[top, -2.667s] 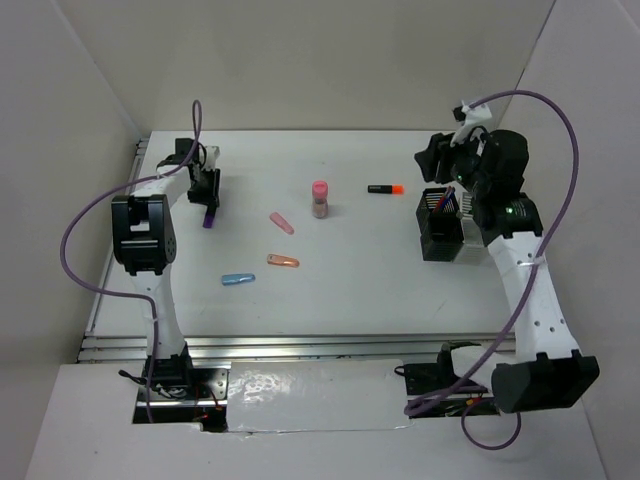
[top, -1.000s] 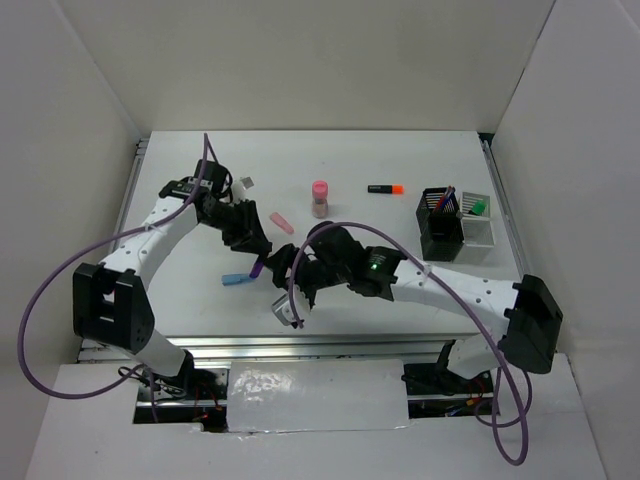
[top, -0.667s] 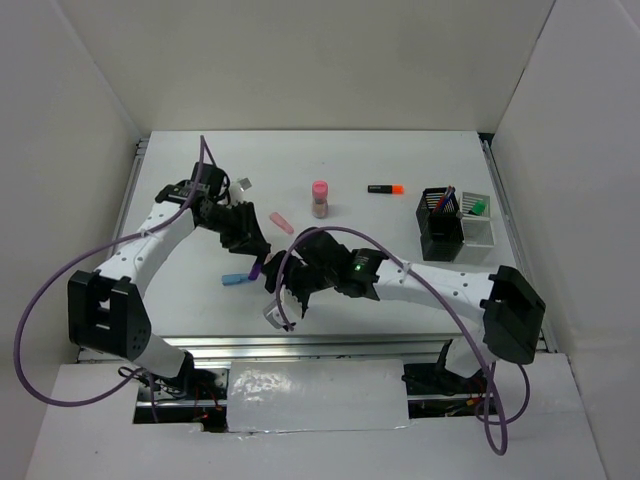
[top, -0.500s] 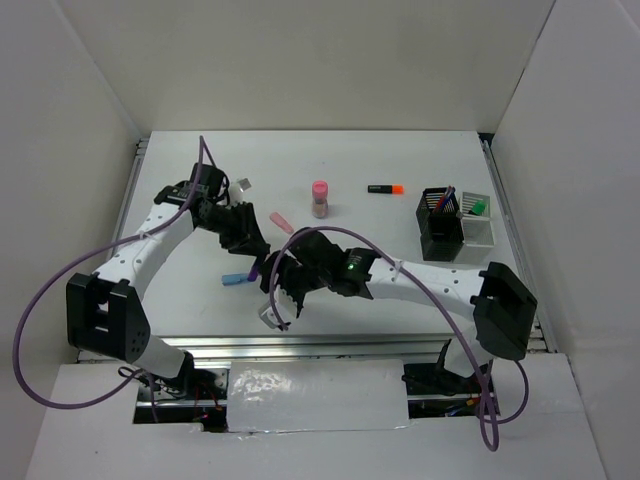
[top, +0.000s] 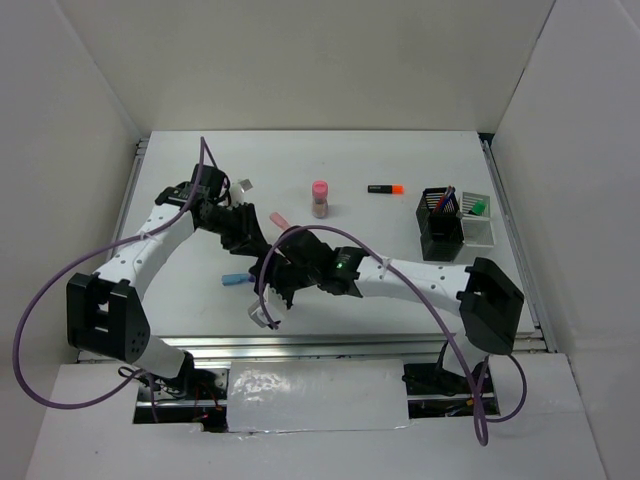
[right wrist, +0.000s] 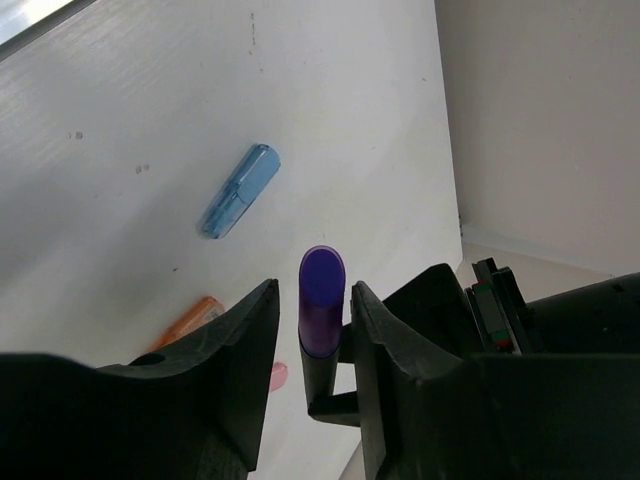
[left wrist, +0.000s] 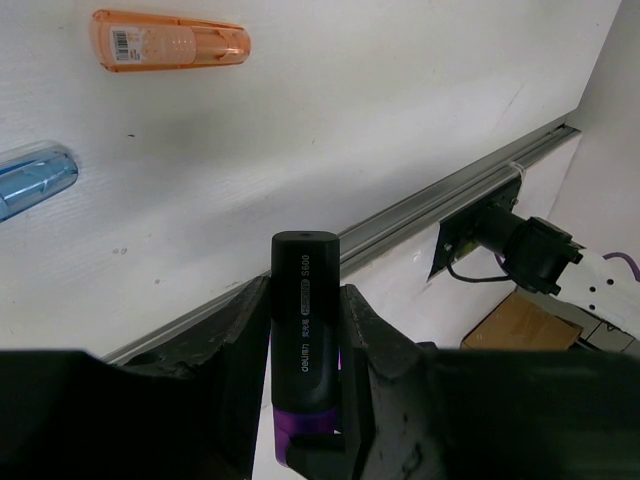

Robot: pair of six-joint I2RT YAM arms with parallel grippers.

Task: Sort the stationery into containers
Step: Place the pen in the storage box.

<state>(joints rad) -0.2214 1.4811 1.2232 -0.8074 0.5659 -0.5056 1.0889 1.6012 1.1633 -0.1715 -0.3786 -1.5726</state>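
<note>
A black highlighter (left wrist: pixel 305 330) with a purple end (right wrist: pixel 323 295) hangs above the table's middle left, and my left gripper (left wrist: pixel 305 300) is shut on its black body. My right gripper (right wrist: pixel 313 290) stands astride the purple end, open, with a thin gap showing on each side. In the top view the two grippers meet, left (top: pixel 250 245) and right (top: pixel 268 272). On the table lie a blue cap piece (top: pixel 233 280), a pink one (top: pixel 281 221) and an orange one (left wrist: pixel 170 40). The black mesh cup (top: pixel 440 222) holds pens beside the white tray (top: pixel 480 232).
A pink-capped stubby cylinder (top: pixel 320 198) stands upright at the table's centre back. An orange and black highlighter (top: pixel 384 188) lies left of the cup. A green item (top: pixel 478 208) rests in the tray. A small grey piece (top: pixel 241 184) is part of the left arm.
My right arm swung from the cup across to the left, brought its jaws around the highlighter's purple end and narrowed them. The left arm carried the highlighter toward the centre, then held still.
</note>
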